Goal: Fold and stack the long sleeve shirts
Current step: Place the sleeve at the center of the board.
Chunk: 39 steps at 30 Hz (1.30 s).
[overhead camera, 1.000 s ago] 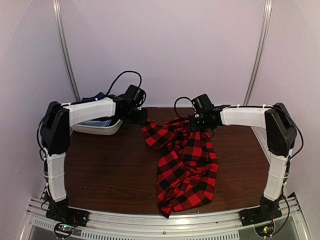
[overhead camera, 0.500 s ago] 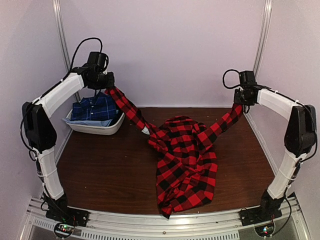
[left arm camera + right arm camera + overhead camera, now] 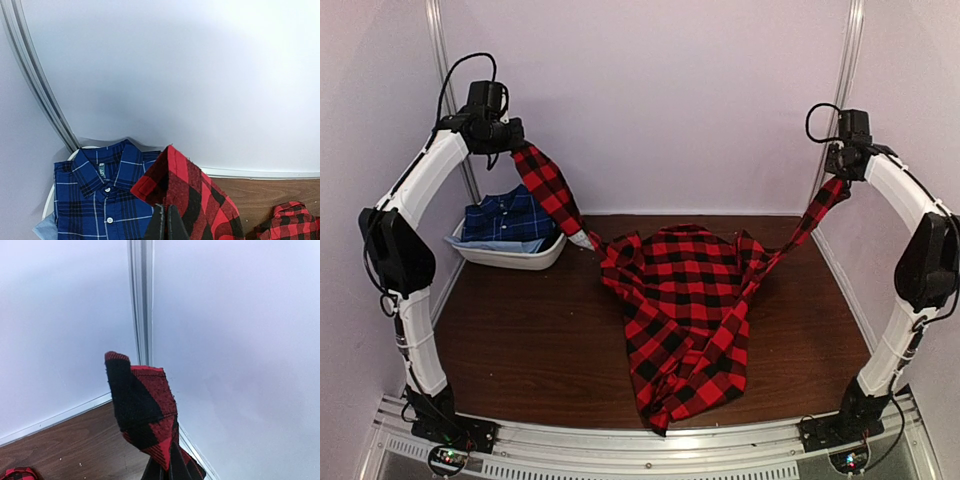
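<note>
The left gripper (image 3: 513,143), up at 10 o'clock, pinches one sleeve of the red shirt (image 3: 685,300). The right gripper (image 3: 840,172), at 2 o'clock, pinches the other.

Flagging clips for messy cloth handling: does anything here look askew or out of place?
Yes. The red-and-black checked shirt lies unevenly: its top is spread between sleeves held up by the left gripper and right gripper, but its lower half is bunched and twisted, its hem reaching the near edge of the brown table.

Left arm (image 3: 430,175) raised high outward, right arm (image 3: 900,190) likewise, fingers (image 3: 159,226) pinched together
</note>
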Motion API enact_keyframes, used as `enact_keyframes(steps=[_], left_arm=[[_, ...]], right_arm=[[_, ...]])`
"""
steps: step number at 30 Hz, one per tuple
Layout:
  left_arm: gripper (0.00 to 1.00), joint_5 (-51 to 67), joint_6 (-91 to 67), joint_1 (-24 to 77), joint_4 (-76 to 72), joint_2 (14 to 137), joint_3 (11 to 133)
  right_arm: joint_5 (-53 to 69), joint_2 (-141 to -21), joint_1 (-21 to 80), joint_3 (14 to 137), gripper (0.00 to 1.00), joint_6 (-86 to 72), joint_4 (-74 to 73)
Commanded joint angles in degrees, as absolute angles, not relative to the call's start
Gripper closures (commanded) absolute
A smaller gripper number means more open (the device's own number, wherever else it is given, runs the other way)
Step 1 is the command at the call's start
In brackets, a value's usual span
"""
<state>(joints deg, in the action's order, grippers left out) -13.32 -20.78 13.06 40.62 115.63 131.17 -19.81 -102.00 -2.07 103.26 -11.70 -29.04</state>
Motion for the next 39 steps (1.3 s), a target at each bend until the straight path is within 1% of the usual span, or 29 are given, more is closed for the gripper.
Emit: enact_keyframes(steps=[1,8,12,15,19,22,25,27,28,29,30,32,35,37,39], left_arm=[[1.0,-11.97,-19.34,11.01,39.99,116.88,135.09],[1.0,-11.46,-19.03,10.23,40.11,117.65,137.45],[1.0,-7.73,-19.22,10.2,39.75,117.88,137.84],[1.0,-3.3,-19.56,11.12,39.6,118.82,136.25],[1.0,-2.81,-18.1,15.96,38.28,118.81,130.14],[1.0,-3.19,-17.66,20.78,36.53,118.77,124.29],[1.0,-2.86,-18.38,24.18,33.6,118.85,117.67],[1.0,-2.56,-19.05,25.72,32.31,119.11,113.73],[1.0,-2.55,-19.5,26.23,32.19,119.43,112.06],[1.0,-2.48,-19.59,26.69,32.26,119.85,111.16],[0.97,-2.55,-19.72,27.14,32.39,120.14,110.45],[0.85,-3.39,-19.76,28.07,32.8,120.32,109.39],[0.6,-5.57,-20.34,29.91,34.4,119.84,109.33],[0.54,-7.01,-21.04,32.32,34.72,118.76,108.56],[0.53,-7.71,-22.23,34.89,34.72,118.16,107.63]], right_arm=[[-21.07,-102.89,-4.35,108.78,0.98,-10.92,-31.76],[-21.91,-105.46,-6.57,113.43,0.97,-10.95,-34.72],[-18.14,-105.22,-7.04,113.82,0.95,-11.04,-35.37],[-16.24,-105.2,-6.15,111.47,0.92,-11.42,-35.19],[-16.8,-104.82,-2.84,105.53,0.89,-10.91,-33.28],[-17.01,-104.42,-0.59,98.34,0.88,-11.29,-30.85],[-16.19,-103.9,0.0,90.75,0.83,-12.0,-28.13],[-15.75,-103.6,2.21,86.74,0.78,-12.56,-27.66],[-15.55,-103.25,3.01,85.14,0.72,-12.96,-27.57],[-15.47,-102.57,3.67,83.15,0.63,-12.96,-27.18],[-15.46,-101.86,4.57,81.23,0.55,-12.95,-26.58],[-15.3,-99.98,6.75,78.07,0.43,-13.01,-25.71],[-14.65,-97.28,10.3,74.23,0.35,-13.6,-24.97],[-12.88,-95.92,13.25,72.42,0.34,-14.37,-24.36],[-10.82,-94.94,16.51,70.56,0.34,-15.3,-22.85]])
